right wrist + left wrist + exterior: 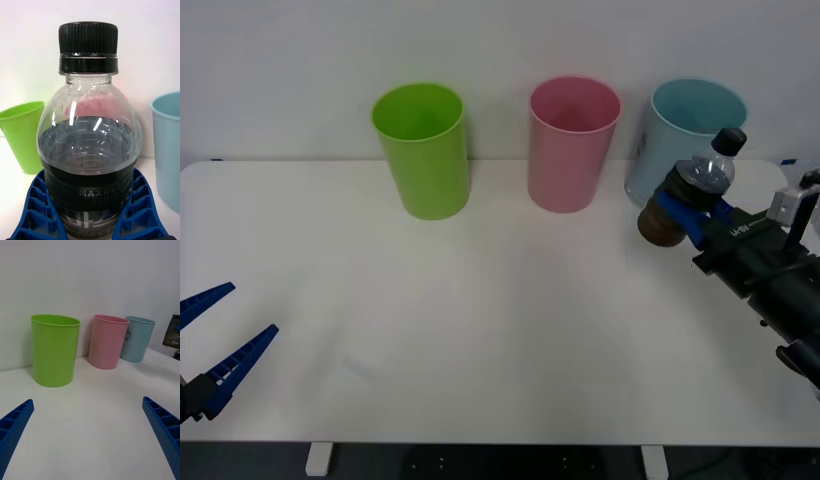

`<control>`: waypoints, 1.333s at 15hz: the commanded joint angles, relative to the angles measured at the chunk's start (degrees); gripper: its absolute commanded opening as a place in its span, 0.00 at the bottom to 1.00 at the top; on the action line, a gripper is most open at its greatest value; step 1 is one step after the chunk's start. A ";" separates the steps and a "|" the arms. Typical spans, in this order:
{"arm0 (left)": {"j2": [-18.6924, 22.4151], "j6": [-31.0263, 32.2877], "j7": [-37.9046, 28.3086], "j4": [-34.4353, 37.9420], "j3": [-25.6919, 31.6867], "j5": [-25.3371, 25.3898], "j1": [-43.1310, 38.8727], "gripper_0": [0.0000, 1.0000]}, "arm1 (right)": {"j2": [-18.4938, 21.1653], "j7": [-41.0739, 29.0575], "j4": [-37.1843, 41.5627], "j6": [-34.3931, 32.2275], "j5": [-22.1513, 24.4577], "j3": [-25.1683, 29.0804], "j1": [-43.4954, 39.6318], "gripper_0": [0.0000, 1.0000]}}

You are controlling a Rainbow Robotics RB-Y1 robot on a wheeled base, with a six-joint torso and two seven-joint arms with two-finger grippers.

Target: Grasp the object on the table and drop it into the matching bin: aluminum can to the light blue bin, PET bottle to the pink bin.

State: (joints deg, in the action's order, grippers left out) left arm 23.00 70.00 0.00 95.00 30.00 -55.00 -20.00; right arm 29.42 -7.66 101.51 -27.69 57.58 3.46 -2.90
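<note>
My right gripper [690,213] is shut on the PET bottle [692,188], a small clear bottle with a dark label and a black cap, and holds it tilted above the table's right side, in front of the light blue bin [685,140]. In the right wrist view the bottle [89,150] sits between the blue fingers [39,210]. The pink bin [572,142] stands at the back centre, left of the bottle. My left gripper [210,335] rests open over the table's near left corner. The left wrist view shows the pink bin [108,341] and the light blue bin [137,338].
A lime green bin [423,148] stands at the back left of the white table [480,330]; the right wrist view shows it as well [22,137]. All three bins line the far edge against a white wall.
</note>
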 commanded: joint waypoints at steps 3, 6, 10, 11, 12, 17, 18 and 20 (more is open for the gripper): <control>0.00 0.00 0.00 0.00 0.00 0.00 0.00 1.00 | 2.14 -6.76 3.78 -0.09 0.08 1.81 2.55 0.00; 0.00 0.00 0.00 0.00 0.00 0.00 0.00 1.00 | 4.16 -10.54 3.08 0.18 0.16 1.81 6.24 0.00; 0.00 0.00 0.00 0.00 0.00 0.00 0.00 1.00 | 7.23 -10.89 -3.51 0.18 0.16 -0.03 14.50 0.00; 0.00 0.00 0.00 0.00 0.00 0.00 0.00 1.00 | 7.85 -10.89 -6.33 0.18 0.25 -1.26 17.40 0.00; 0.00 0.00 0.00 0.00 0.00 0.00 0.00 1.00 | 8.20 -10.62 -10.02 0.18 0.25 -2.76 21.09 0.00; 0.00 0.00 0.00 0.00 0.00 0.00 0.00 1.00 | 7.94 -9.48 -25.58 0.09 1.40 -10.14 36.65 0.00; 0.00 0.00 0.00 0.00 0.00 0.00 0.00 1.00 | 7.41 -8.95 -28.83 0.00 1.48 -11.81 39.99 0.00; 0.00 0.00 0.00 0.00 0.00 0.00 0.00 1.00 | 5.92 -7.90 -33.31 0.00 3.77 -13.04 43.95 0.00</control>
State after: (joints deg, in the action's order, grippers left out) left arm 23.00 70.00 0.00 95.00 30.00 -55.00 -20.00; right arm 35.96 -15.90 69.82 -27.67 60.25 -9.25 39.72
